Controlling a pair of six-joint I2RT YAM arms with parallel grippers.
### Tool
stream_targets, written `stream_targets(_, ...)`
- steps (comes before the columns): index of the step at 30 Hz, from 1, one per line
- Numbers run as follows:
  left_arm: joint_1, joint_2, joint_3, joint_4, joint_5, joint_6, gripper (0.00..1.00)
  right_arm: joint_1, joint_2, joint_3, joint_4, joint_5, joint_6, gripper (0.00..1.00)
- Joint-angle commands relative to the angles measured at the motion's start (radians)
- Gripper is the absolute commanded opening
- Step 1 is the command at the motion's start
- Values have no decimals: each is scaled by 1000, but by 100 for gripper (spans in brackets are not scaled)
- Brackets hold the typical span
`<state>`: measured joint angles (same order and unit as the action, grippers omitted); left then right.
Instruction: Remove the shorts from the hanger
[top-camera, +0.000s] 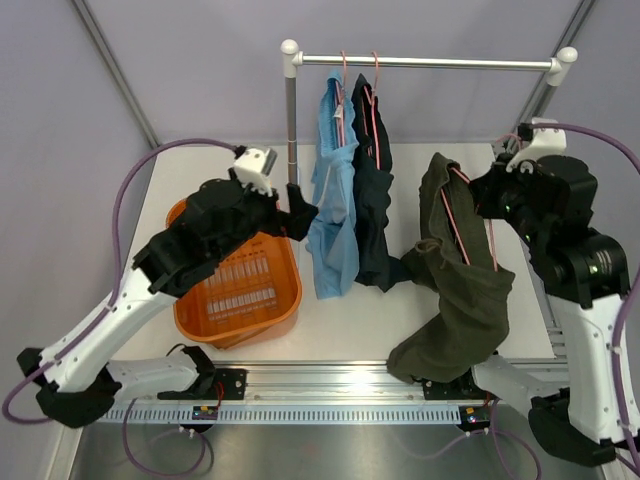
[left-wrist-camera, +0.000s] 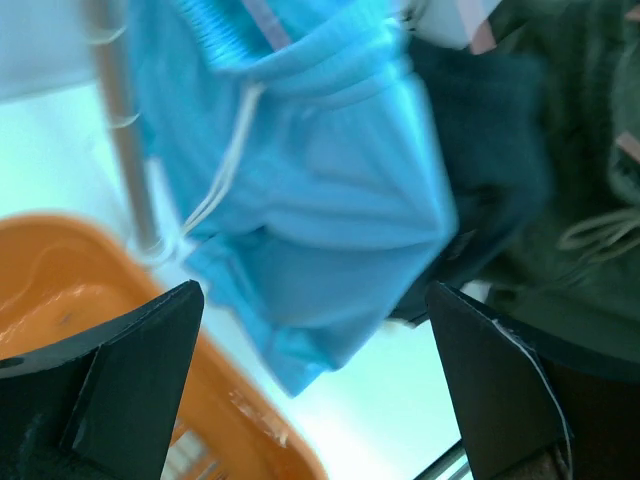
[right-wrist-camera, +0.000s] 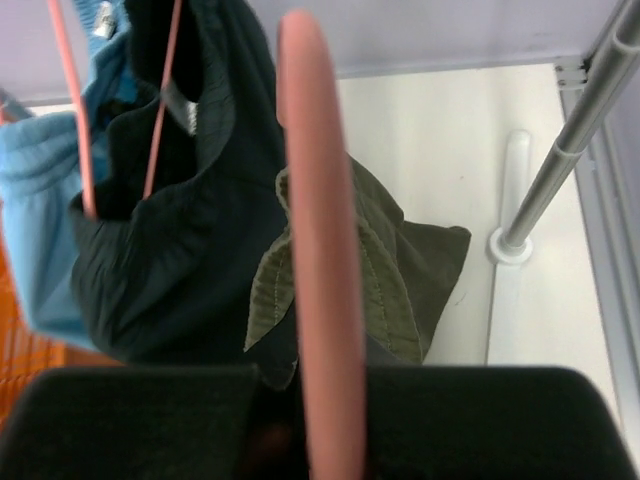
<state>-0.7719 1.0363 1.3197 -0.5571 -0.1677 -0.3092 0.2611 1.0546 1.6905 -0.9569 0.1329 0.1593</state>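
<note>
Rack post (top-camera: 291, 120) just beside left hand (top-camera: 300, 208)

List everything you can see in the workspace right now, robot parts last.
light blue shorts: one, light blue with white drawstring, hanging on the rail, leftmost
navy shorts: one, dark navy, hanging on the rail beside the blue pair
olive shorts: one, dark olive, off the rail on the right, draped down to the table's near edge
rail hangers: two, pink, hooked on the rail
loose hanger: one, pink, carrying the olive shorts
basket: one, orange, left on the table
rail: one, silver with white corners, at the back
table: one, white
left gripper: open, facing the light blue shorts
right gripper: shut on the loose hanger
</note>
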Motion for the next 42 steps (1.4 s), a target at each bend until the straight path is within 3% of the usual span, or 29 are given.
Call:
stream_targets(1, -131, 100, 140, 42, -165, 27, 99, 9, -90, -44, -11, -90, 62, 0)
stream_targets(10, -397, 399, 406, 172, -254, 85, 99, 9, -199, -45, -86, -225, 88, 0)
stream_targets(16, -523, 579, 512, 261, -438, 153, 99, 7, -243, -58, -121, -204, 86, 0)
stream_targets(21, -558, 682, 599, 267, -501, 168, 99, 9, -249, -46, -143, -214, 80, 0)
stream_targets(29, -573, 726, 599, 286, -489, 154, 99, 9, -249, -41, -154, -197, 63, 0)
stream_targets(32, -573, 743, 613, 270, -512, 163, 95, 9, -254, -31, -151, -216, 66, 0)
stream_targets(35, -572, 758, 615, 275, -512, 177, 83, 9, -255, -12, -154, -231, 65, 0)
stream_targets(36, -573, 772, 625, 266, -506, 185, 74, 9, -261, 0, -158, -240, 66, 0)
stream_targets(42, -572, 788, 628, 252, -487, 174, 57, 7, -271, 17, -166, -240, 66, 0)
